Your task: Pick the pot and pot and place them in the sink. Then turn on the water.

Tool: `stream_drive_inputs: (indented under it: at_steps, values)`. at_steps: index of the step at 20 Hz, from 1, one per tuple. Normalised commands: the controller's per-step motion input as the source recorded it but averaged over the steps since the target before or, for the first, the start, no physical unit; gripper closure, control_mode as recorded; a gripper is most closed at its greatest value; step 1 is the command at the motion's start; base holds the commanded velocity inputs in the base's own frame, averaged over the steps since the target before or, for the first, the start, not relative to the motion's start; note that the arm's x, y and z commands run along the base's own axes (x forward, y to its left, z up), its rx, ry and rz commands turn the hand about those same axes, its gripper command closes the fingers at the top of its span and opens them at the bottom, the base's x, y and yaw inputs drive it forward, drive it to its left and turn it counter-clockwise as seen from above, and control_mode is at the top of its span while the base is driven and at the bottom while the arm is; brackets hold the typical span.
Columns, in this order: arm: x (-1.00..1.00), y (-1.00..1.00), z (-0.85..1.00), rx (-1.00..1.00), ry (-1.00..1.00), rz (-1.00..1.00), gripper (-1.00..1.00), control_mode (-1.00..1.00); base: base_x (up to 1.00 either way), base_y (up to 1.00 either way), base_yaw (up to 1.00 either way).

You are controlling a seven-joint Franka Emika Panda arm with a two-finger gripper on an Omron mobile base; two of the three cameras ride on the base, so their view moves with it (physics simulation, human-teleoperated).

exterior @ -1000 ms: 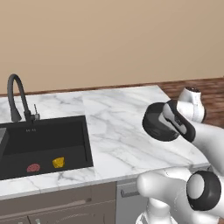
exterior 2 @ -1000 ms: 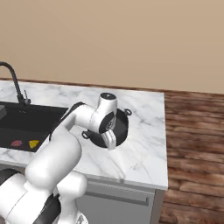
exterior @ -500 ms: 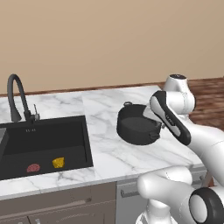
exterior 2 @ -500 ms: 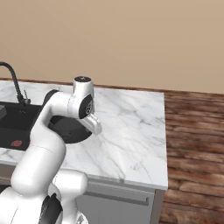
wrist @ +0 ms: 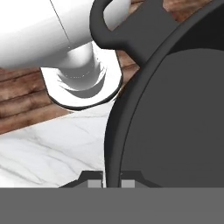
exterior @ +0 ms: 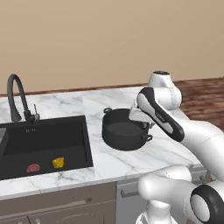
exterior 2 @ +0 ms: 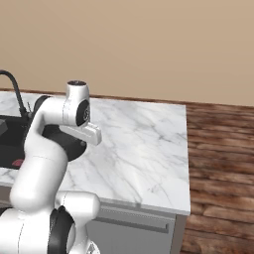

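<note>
- Your two-finger gripper is clamped on the rim of the round, near-black pot, one fingertip either side of the wall.
- You see that pot over the white marble counter, just right of the black rectangular sink.
- The sink holds a small red item and a yellow one near its front.
</note>
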Motion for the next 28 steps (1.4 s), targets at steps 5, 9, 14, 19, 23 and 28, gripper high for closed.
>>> stream_drive_inputs:
  at_steps: [5, 9, 14, 19, 23, 28]
  values:
    - [0.00, -0.04, 0.00, 0.00, 0.00, 0.06, 1.00, -1.00, 0.00, 0.00, 0.00]
    - [-0.02, 0.00, 0.00, 0.00, 0.00, 0.06, 1.00, -1.00, 0.00, 0.00, 0.00]
    - [0.00, 0.12, 0.00, 0.00, 0.00, 0.08, 1.00, -1.00, 0.00, 0.00, 0.00]
    - [0.00, 0.25, 0.00, 0.02, 0.00, 0.12, 1.00, -1.00, 0.00, 0.00, 0.00]
    - [0.00, 0.31, 0.00, 0.04, 0.00, 0.13, 1.00, -1.00, 0.00, 0.00, 0.00]
    - [-0.08, 0.25, 0.00, 0.02, 0.00, 0.15, 1.00, -1.00, 0.00, 0.00, 0.00]
